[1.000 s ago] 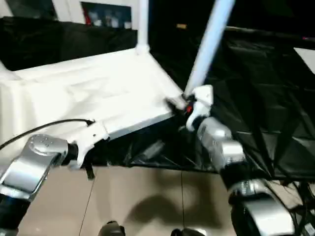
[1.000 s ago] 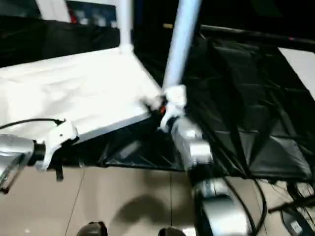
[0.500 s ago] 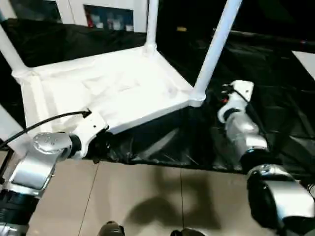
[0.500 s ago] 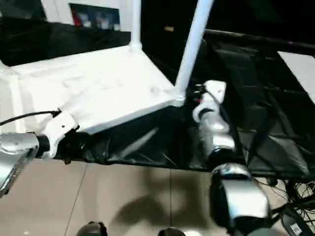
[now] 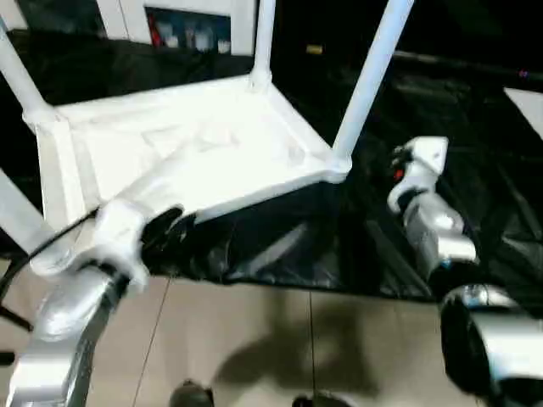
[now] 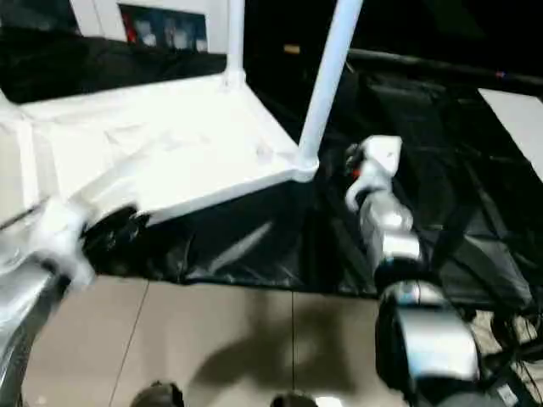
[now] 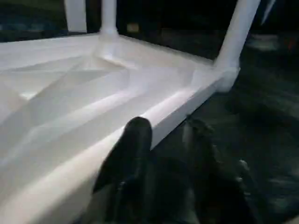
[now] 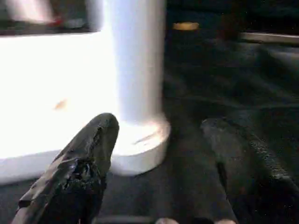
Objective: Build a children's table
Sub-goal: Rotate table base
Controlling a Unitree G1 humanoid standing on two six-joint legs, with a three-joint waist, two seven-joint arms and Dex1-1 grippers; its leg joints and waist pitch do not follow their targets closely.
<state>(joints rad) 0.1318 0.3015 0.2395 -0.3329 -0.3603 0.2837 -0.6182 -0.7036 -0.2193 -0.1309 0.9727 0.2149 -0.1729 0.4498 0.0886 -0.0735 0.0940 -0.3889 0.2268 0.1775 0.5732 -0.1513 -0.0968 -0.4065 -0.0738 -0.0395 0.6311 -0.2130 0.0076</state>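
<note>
The tabletop [image 5: 195,153] is lying upside down on the black sheet [image 5: 441,102] covering the surface, ribbed underside facing up, with its near edge lying back from the sheet's front edge above the tiled floor [image 5: 254,348]. The left gripper [image 7: 163,154] is sitting at that near edge, one black finger [image 7: 135,140] lying over the rim; whether it is grasping the rim cannot be told. The right gripper [image 8: 159,154] is standing spread and empty, just beside the near right leg [image 5: 369,80] and its corner socket [image 8: 140,140], touching neither.

Judging from this, a push from the left gripper on the near rim could be tipping or sliding the tabletop on the slick sheet; a sideways knock from the right gripper could be levering the near right leg out of its socket, if it is only loosely seated; how firmly any leg is seated cannot be told.

Counting: one tabletop; four legs rising from its corners, namely near right, far right leg [image 5: 263,38], far left leg [image 5: 19,76], near left leg [image 5: 17,216]; two grippers; one cabinet [image 5: 182,25] standing behind.
</note>
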